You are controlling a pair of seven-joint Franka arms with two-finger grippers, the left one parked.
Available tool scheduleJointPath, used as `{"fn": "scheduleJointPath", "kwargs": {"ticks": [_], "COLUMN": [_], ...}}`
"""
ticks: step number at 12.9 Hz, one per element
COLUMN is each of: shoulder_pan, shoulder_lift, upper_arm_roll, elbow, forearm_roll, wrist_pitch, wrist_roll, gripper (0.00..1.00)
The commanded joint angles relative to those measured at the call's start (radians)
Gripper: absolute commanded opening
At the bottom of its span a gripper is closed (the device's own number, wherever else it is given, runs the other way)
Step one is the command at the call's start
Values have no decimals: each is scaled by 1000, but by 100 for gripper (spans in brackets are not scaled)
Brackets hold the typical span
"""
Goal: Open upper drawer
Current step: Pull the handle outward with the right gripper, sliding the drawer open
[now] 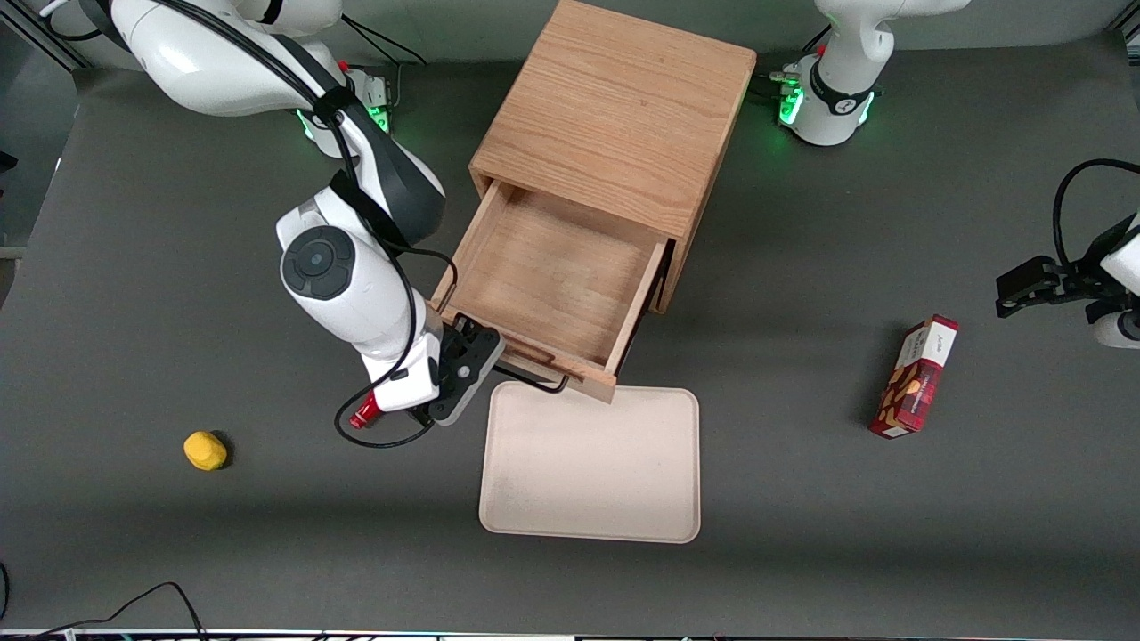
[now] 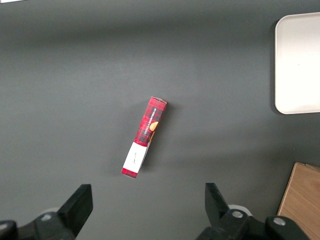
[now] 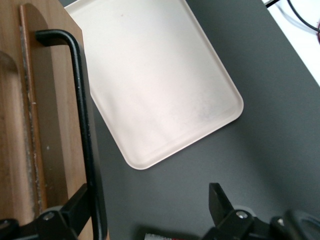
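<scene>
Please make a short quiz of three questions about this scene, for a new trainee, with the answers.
1. True or false: the upper drawer is pulled out of the cabinet.
2. What lies inside the drawer? A) a yellow ball B) a red box C) nothing
3. Where is the gripper, and are its fingers open or shut?

Key:
1. True.
2. C; only bare wood shows.
3. At the end of the black handle toward the working arm, above the table beside the tray; its fingers are open, and one sits next to the bar.

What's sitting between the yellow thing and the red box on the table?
In the front view, the beige tray lies between the yellow object and the red box. The gripper hangs above the table just beside the tray, at the open upper drawer's handle.
</scene>
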Motion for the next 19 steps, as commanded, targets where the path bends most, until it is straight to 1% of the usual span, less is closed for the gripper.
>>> {"fn": "scheduleJointPath", "kwargs": {"ticks": [1,3,5,7,11,14,17,18,19], "shoulder_pan": [8,5,-4,-2,-4,4,-14,-27,-30], "shoulder_lift": [18,18,30,41,41,39,18,7,-11], "upper_arm_roll": [-24,-24,-26,-44,-46,-47,-46,-44,-46], "elbow": [40,49,67,83,87,92,93,93,93], "forearm_roll": [0,4,23,23,30,127,272,332,373], "wrist_pitch": [23,23,25,33,43,43,39,33,28], "wrist_roll": [-26,-26,-26,-28,-25,-11,6,6,9], "gripper": [100,100,100,100,100,100,100,100,100]}}
